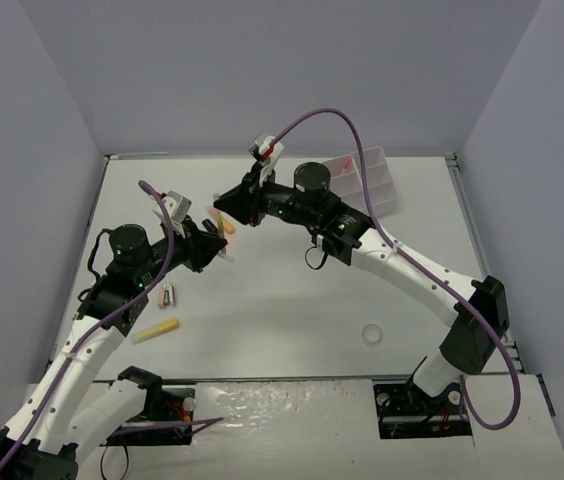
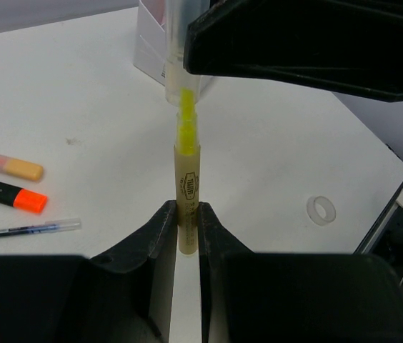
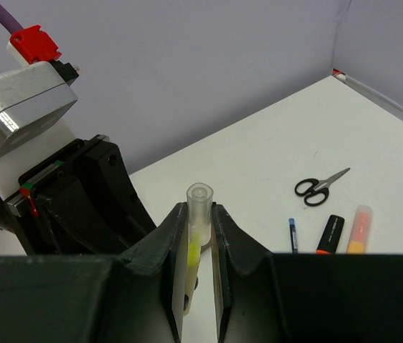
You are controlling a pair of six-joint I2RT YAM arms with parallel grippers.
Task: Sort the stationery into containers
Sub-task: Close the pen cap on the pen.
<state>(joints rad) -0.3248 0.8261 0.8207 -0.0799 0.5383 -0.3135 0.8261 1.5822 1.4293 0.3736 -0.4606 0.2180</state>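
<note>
A yellow highlighter point(image 2: 187, 186) hangs in the air between my two grippers. My left gripper point(image 2: 187, 211) is shut on its pale barrel. My right gripper point(image 3: 200, 214) is shut on the clear cap point(image 3: 199, 204), and the yellow tip sits just inside the cap's mouth. In the top view the two grippers meet at left of centre, left gripper point(image 1: 220, 248) below right gripper point(image 1: 224, 215). The white organiser box point(image 1: 367, 180) stands at the back right. On the table lie black scissors point(image 3: 319, 186), a blue pen point(image 3: 292, 234), an orange-black highlighter point(image 3: 330, 234) and a peach highlighter point(image 3: 359, 229).
A second yellow highlighter point(image 1: 157, 330) lies at the front left of the table. The white tape ring point(image 1: 371, 334) lies at the front right, near the right arm's base. Grey walls close in the table on three sides.
</note>
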